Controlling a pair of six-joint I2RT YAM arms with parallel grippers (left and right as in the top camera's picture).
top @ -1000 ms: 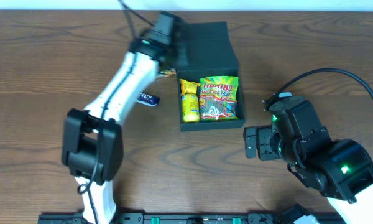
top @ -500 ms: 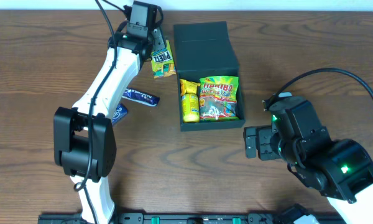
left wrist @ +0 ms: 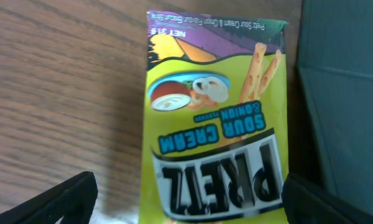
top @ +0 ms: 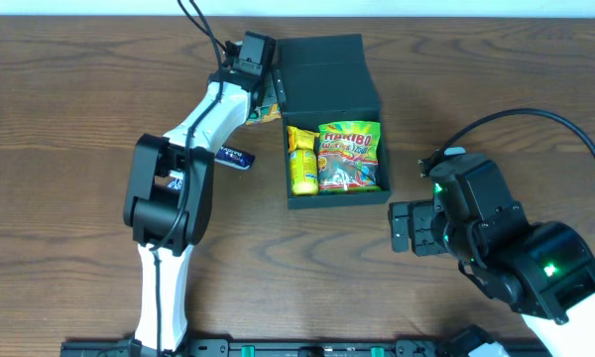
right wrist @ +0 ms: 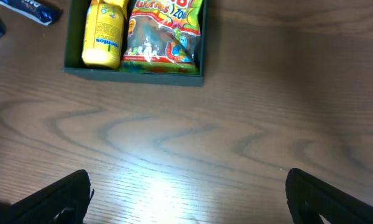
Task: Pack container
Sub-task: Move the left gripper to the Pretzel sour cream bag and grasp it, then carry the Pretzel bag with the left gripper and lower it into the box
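Overhead first: the container (top: 337,200) sat at the middle of the bench (top: 69,109), its lid flap (top: 322,64) thrown back on the far side. A yellow packet (top: 300,159) and a Haribo bag (top: 350,156) lay side by side inside. My left gripper (top: 261,84) hung over a Pretz packet (top: 270,107) just beside the container's left rear corner. A blue packet (top: 235,156) lay on the bench beside my left arm (top: 193,129), and a second was half hidden beneath it. My right gripper (top: 402,228) was parked near the container's right front corner, apart from it.

Left wrist now: my fingers (left wrist: 56,202) stood wide, one on each side of the Pretz packet (left wrist: 217,124), and neither pinched it. It lay flat on the wood. The container's dark wall (left wrist: 348,93) crowded right up against the packet's edge.

Right wrist: fingers (right wrist: 336,199) spread wide, bare bench between them. The container (right wrist: 133,70) sat ahead at the top of the view, with the blue packet (right wrist: 28,9) off by the left edge.
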